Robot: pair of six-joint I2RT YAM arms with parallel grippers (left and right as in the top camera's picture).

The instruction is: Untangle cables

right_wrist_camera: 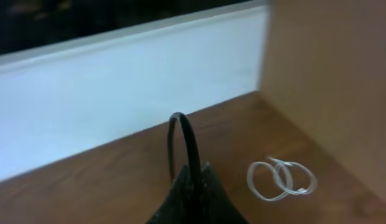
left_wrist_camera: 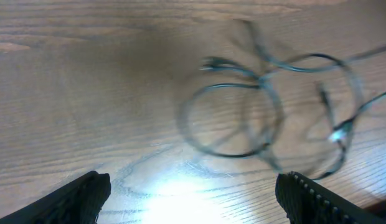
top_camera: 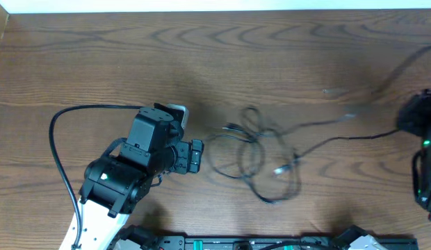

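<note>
— While the left gripper (top_camera: 196,156) hangs with jaws spread wide, where's the tangle of thin black cables (top_camera: 261,154)?
— On the brown wooden table (top_camera: 97,62), just beyond it. Farther right, the right gripper (right_wrist_camera: 193,180) is clenched on one black strand (right_wrist_camera: 183,134), with a white coiled cable (right_wrist_camera: 281,179) nearby.

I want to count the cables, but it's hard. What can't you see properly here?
Overhead: the right arm is mostly cut off by the edge.
Left wrist: the cable tangle is blurred, so no sure count.
Right wrist: the black cable's end hides inside the shut right gripper; the white cable's plugs are too small.
</note>
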